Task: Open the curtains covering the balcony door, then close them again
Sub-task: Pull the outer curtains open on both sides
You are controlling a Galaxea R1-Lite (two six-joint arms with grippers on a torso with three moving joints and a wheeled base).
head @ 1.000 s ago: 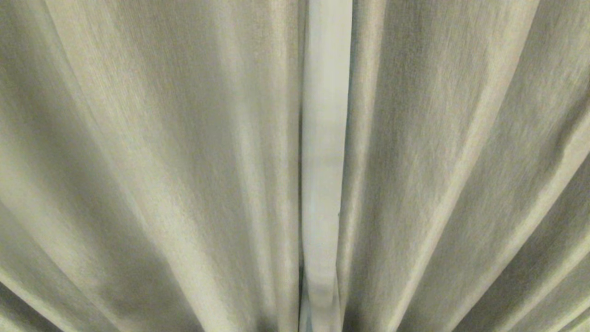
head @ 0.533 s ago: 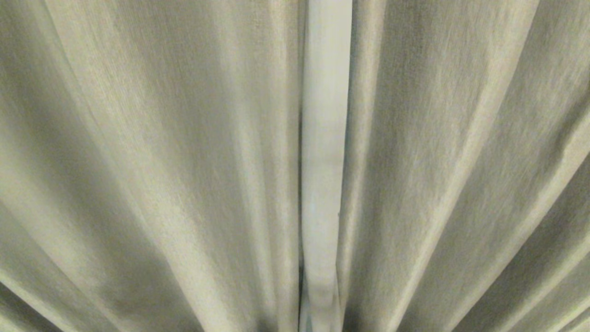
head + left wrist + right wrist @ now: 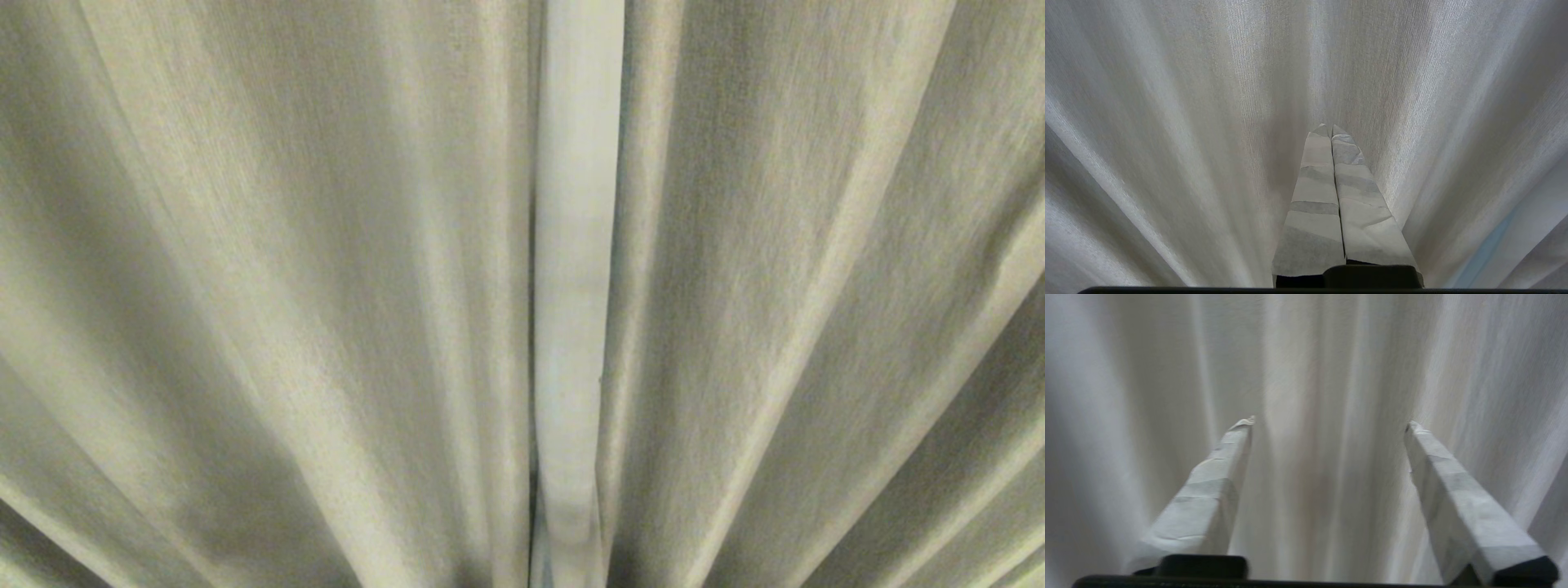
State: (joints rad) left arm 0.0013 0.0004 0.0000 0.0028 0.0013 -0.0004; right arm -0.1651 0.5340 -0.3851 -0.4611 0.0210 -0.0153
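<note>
The thick beige-grey woven curtains (image 3: 286,286) fill the whole head view, with a pale white strip (image 3: 575,286) running from 12 o'clock to 6 o'clock. The left pincer (image 3: 1331,130) is pressed closed, tips near the cloth. The right pincer (image 3: 1329,424) is spread wide, holding nothing.

Beige-grey pleated curtains (image 3: 245,286) fill the head view from edge to edge, hanging in long folds. A pale strip (image 3: 575,286) runs down between the two panels. Whatever they hang from, and whatever lies beneath them, is outside every view and cannot be told.
</note>
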